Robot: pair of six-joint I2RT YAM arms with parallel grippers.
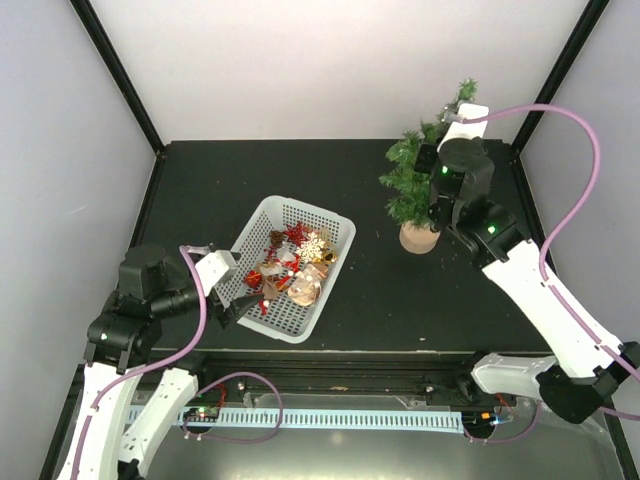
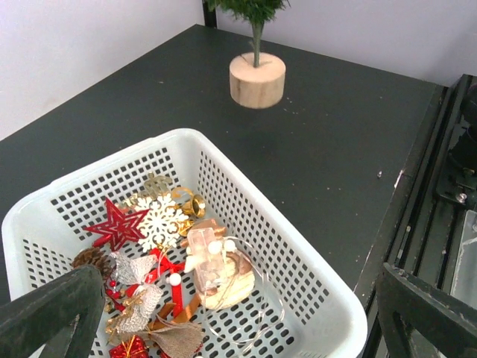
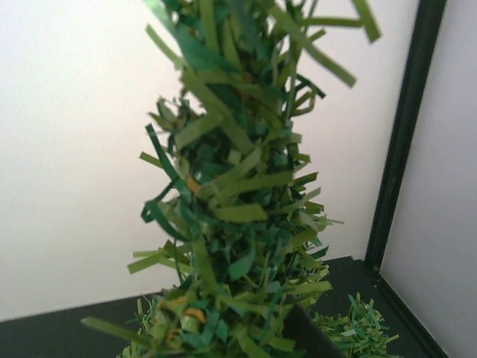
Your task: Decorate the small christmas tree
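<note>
A robot workcell, seen from above: the small christmas tree (image 1: 412, 185) hangs in the right gripper, its round wooden base (image 1: 418, 237) lifted off the right rear of the dark table (image 1: 200, 190), well apart from the white mesh basket (image 1: 290, 322) near the middle of the frame. The right gripper (image 1: 452, 135) is pressed in among the tree's upper branches at the upper right. Its wrist camera is filled with blurred green needles, and only a dark sliver of one finger (image 3: 299, 330) shows at the bottom edge, but its jaws are clamped on the tree.

At the lower left, the left gripper (image 2: 235, 282) hangs over the near end of the basket. Its two dark fingers (image 2: 52, 317) are spread wide at the bottom corners of the wrist view and hold nothing. Below them lies a heap of ornaments: a red star (image 2: 115, 226) touching a white snowflake (image 2: 160, 224), gold bells (image 2: 190, 203) just behind, a pine cone (image 2: 93, 259) against the left wall, and a wooden slice (image 2: 227, 289) toward the middle
</note>
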